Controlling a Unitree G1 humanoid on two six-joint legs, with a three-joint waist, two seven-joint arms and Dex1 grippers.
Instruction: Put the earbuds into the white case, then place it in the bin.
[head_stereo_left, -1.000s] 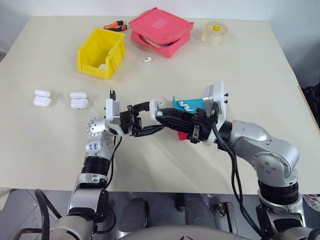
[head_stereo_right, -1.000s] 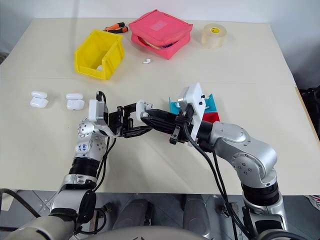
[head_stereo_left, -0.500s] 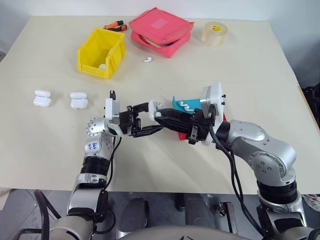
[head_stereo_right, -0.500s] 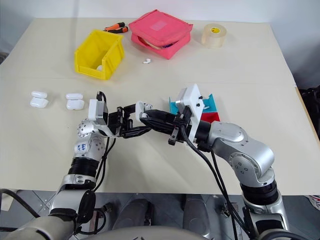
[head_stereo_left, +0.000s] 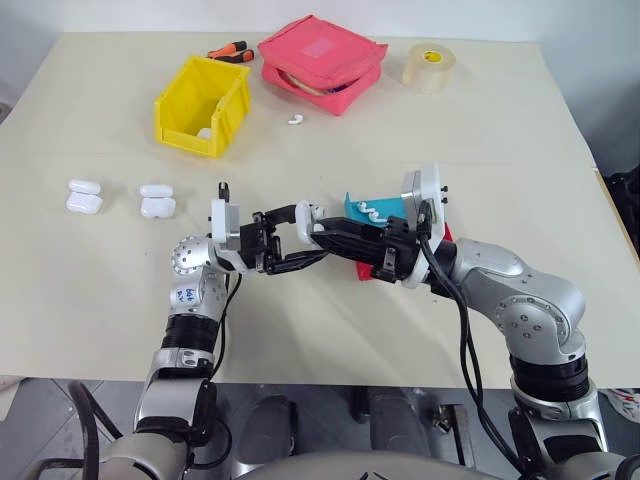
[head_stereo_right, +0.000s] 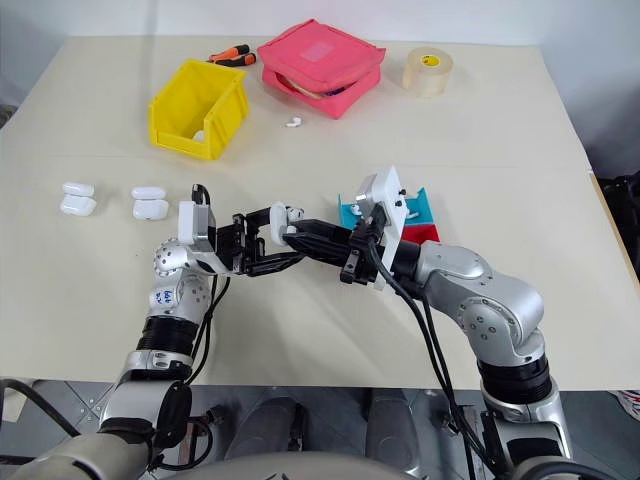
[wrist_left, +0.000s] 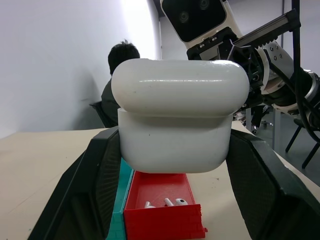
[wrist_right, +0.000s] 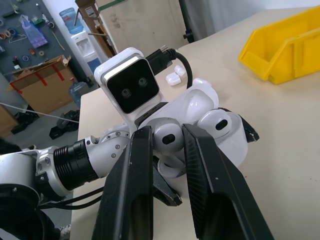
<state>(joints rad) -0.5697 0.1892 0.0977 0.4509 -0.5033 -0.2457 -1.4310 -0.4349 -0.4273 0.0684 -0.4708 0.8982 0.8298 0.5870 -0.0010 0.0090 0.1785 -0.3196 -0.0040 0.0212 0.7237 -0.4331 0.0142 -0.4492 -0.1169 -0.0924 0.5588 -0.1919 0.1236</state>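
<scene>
The left gripper (wrist_left: 175, 165) pinches the white case (wrist_left: 176, 114) in the air above the middle of the desk (head_stereo_left: 500, 130), lid open. The right gripper (wrist_right: 167, 150) pinches one earbud (wrist_right: 168, 141) at the case mouth (the second bud (wrist_right: 218, 123) seems already in its socket). If the stem meets the socket crooked, the bud may slip and fall; the bin (head_stereo_left: 203, 104) waits near the far left corner.

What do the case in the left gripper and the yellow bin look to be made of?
The white case, clamped in the left gripper, looks like glossy hard plastic: smooth rounded shell, soft sheen, faint specks, a clean lid seam. The yellow bin looks like moulded rigid plastic with a duller finish: even colour, thick straight walls, lowered front lip.
</scene>
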